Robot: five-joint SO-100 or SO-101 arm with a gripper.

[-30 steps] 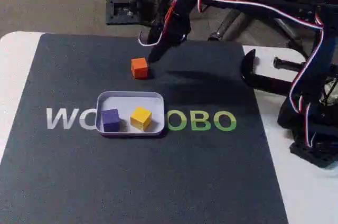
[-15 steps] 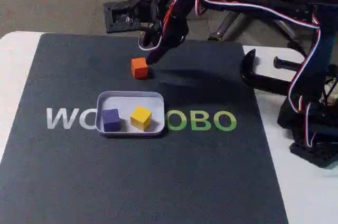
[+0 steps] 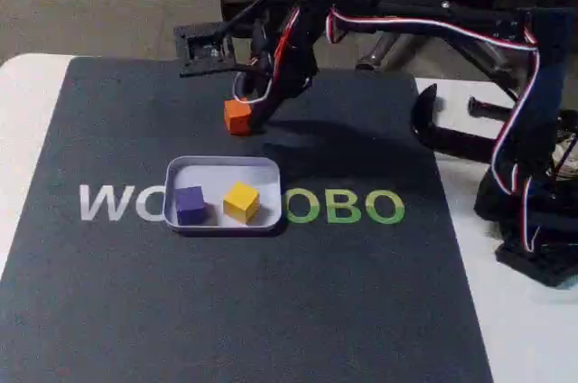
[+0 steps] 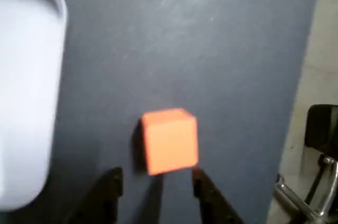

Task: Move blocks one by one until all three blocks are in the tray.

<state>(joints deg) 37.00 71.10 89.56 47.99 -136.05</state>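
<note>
The black two-finger hand [image 4: 156, 182] is seen spread open, its tips just short of the small orange cube [image 4: 169, 140], which rests on the dark grey mat [image 3: 271, 311] apart from the shallow pale lavender-white rectangular tray [image 3: 222, 167]. The small purple-blue cube [image 3: 190, 204] and small yellow cube [image 3: 241, 201] are observed side by side inside the tray.

You're at a hobby robotics desk, logo-printed dark mat [image 3: 271, 311] on white table [image 3: 23, 130], clamp [image 3: 442, 135], office chair base [image 3: 397, 44], carpeted floor [image 3: 90, 13].
</note>
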